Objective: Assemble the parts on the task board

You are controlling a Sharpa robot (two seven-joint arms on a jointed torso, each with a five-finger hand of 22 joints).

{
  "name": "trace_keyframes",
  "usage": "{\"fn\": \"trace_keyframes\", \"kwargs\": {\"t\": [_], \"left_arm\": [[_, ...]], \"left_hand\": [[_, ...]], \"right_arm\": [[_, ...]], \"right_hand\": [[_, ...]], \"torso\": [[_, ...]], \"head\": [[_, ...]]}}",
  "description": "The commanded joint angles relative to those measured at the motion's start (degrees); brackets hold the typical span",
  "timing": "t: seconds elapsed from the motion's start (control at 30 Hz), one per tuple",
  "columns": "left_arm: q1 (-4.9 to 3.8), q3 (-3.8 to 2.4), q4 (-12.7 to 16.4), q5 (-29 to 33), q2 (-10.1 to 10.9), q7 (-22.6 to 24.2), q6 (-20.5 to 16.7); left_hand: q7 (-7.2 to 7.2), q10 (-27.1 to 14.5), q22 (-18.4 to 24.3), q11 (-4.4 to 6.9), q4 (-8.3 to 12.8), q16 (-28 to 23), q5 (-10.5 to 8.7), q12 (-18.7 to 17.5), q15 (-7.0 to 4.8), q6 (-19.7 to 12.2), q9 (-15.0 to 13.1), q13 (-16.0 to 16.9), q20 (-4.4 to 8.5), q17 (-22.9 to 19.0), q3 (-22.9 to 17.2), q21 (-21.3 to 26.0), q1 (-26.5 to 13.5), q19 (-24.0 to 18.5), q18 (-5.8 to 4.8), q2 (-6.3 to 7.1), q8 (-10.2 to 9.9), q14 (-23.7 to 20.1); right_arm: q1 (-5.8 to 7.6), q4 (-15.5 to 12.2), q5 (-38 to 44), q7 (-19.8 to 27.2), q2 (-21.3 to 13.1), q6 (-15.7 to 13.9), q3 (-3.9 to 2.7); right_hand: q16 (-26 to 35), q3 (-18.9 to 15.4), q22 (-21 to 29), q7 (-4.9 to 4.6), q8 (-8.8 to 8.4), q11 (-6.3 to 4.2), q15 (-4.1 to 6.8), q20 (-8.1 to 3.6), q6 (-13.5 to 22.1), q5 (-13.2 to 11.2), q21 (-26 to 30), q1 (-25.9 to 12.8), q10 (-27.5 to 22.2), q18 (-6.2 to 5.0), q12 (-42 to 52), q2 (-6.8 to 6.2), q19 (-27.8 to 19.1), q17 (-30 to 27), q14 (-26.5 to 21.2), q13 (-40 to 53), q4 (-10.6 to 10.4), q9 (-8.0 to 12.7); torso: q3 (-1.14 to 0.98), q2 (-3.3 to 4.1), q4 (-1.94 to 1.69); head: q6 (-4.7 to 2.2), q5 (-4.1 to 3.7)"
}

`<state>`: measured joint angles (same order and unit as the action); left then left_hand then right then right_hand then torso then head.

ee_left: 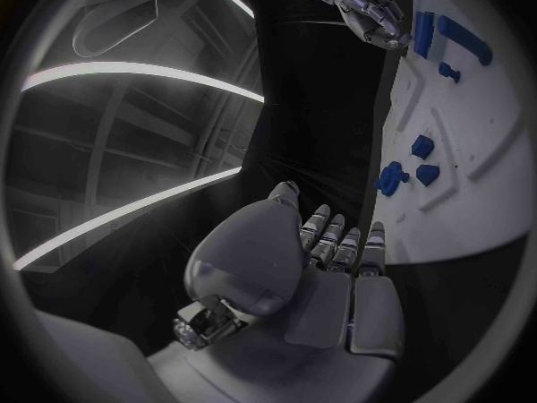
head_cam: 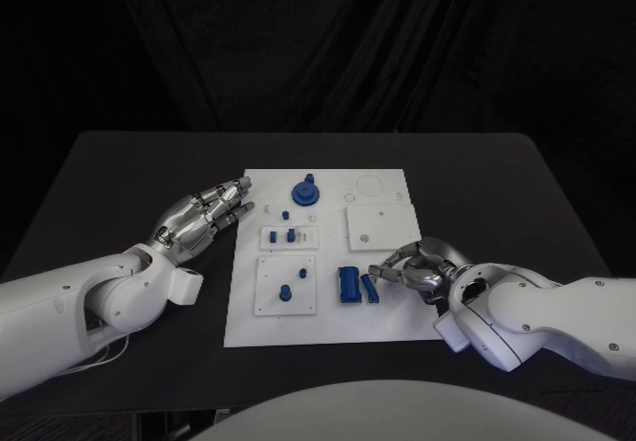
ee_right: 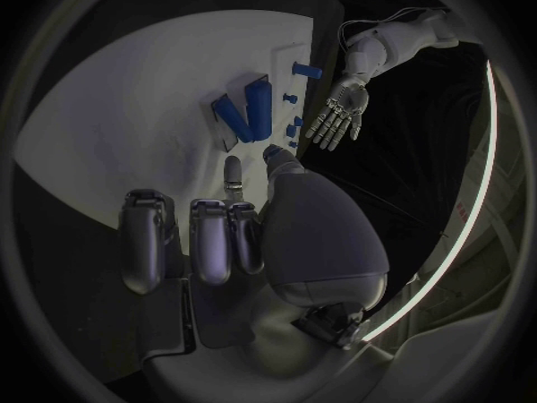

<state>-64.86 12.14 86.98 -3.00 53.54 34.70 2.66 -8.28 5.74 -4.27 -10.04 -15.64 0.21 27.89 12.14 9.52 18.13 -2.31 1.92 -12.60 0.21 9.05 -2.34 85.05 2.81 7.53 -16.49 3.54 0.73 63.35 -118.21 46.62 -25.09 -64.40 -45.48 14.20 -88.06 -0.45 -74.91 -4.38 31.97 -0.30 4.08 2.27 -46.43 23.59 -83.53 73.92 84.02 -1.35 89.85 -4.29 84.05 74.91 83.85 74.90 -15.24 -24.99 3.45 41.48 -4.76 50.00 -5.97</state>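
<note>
The white task board [head_cam: 384, 322] lies in the middle of the black table. On it are a round blue gear-like part [head_cam: 308, 193], small blue pegs [head_cam: 285, 237] on a raised plate, two blue pieces [head_cam: 285, 292] on the near-left plate, and long blue blocks [head_cam: 350, 285] near the front. My right hand [head_cam: 414, 268] hovers just right of those blocks [ee_right: 238, 116], fingers bent, holding nothing. My left hand [head_cam: 206, 218] is flat and open at the board's left edge, level with the gear [ee_left: 392, 179].
A plain white square plate [head_cam: 381, 226] sits on the board behind my right hand. Bare black table [head_cam: 132, 175] surrounds the board on all sides. A dark curtain hangs behind the table's far edge.
</note>
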Motion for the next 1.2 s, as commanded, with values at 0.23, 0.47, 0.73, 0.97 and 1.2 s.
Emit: {"fn": "trace_keyframes", "kwargs": {"t": [0.23,0.47,0.73,0.97,1.2], "left_arm": [[0.17,-0.05,0.0,-0.1,-0.2,0.4,0.8],[0.21,-0.05,-0.1,-0.1,-0.2,0.3,0.8],[0.24,-0.05,0.0,-0.1,-0.1,0.3,0.8],[0.24,-0.05,0.1,-0.1,-0.2,0.2,0.8],[0.25,-0.05,0.1,-0.1,-0.2,0.2,0.9]], "left_hand": [[-3.04,-0.2,-0.1,-0.4,0.2,0.1,0.45,-0.4,0.37,-0.3,0.1,0.0,-0.29,0.0,-0.5,-0.3,0.7,0.1,-0.48,0.06,-0.2,0.0],[-3.06,-0.2,-0.1,-0.41,0.3,0.1,0.59,-0.4,0.39,-0.2,0.1,0.0,-0.31,0.0,-0.6,-0.3,0.9,0.1,-0.48,0.05,-0.2,0.0],[-3.07,-0.1,-0.1,-0.41,0.7,0.1,1.05,-0.4,0.41,-0.1,0.0,0.0,-0.35,0.0,-1.0,-0.3,1.4,0.2,-0.46,0.11,-0.2,0.0],[-3.07,-0.1,-0.1,-0.41,0.7,0.1,1.14,-0.4,0.4,-0.1,0.0,0.0,-0.36,0.0,-1.0,-0.3,1.5,0.2,-0.45,0.13,-0.2,0.0],[-3.07,-0.1,-0.1,-0.41,0.8,0.1,1.21,-0.4,0.41,-0.1,0.0,0.0,-0.36,0.0,-1.1,-0.3,1.5,0.2,-0.45,0.14,-0.2,0.0]], "right_arm": [[-0.11,-0.2,23.2,1.4,-0.9,-3.3,0.01],[-0.14,0.6,30.0,4.3,-0.2,-0.8,0.01],[-0.76,1.4,33.2,2.6,1.0,2.8,0.01],[-1.38,1.9,33.7,1.7,1.9,3.9,0.01],[-2.14,2.4,33.8,1.2,2.7,4.7,0.01]], "right_hand": [[0.2,-0.7,-12.7,0.62,5.37,-0.19,0.01,0.07,1.7,3.8,0.1,3.8,6.0,-0.48,0.2,0.33,2.6,8.3,4.9,15.1,1.1,-2.7],[0.1,-0.3,-12.3,0.35,7.11,-0.06,-0.03,0.0,4.2,4.5,1.2,7.4,6.0,-0.73,0.2,0.46,2.0,8.6,4.9,15.1,2.3,-3.3],[0.1,-2.0,-12.4,-0.29,7.98,0.56,-0.63,0.55,6.1,0.9,1.1,6.1,6.0,-0.68,0.2,0.08,2.0,8.4,4.9,15.1,-0.1,-3.0],[0.1,-2.8,-12.4,-0.22,9.15,0.52,-0.6,0.59,6.3,-1.5,1.2,5.5,6.0,-0.7,0.2,-0.08,2.0,8.3,4.9,15.1,-1.2,-3.2],[0.1,-3.1,-12.3,-0.11,9.85,0.45,-0.55,0.57,6.3,-2.4,1.2,5.5,6.0,-0.72,0.2,-0.1,2.0,8.3,4.9,15.1,-1.3,-3.3]], "torso": [[0.04,-0.02,0.03],[0.05,-0.02,-0.01],[0.05,0.03,-0.04],[0.01,0.12,-0.06],[0.06,0.16,-0.09]], "head": [[0.0,0.02],[0.0,0.04],[0.0,0.08],[0.0,-0.01],[0.0,-0.02]]}}
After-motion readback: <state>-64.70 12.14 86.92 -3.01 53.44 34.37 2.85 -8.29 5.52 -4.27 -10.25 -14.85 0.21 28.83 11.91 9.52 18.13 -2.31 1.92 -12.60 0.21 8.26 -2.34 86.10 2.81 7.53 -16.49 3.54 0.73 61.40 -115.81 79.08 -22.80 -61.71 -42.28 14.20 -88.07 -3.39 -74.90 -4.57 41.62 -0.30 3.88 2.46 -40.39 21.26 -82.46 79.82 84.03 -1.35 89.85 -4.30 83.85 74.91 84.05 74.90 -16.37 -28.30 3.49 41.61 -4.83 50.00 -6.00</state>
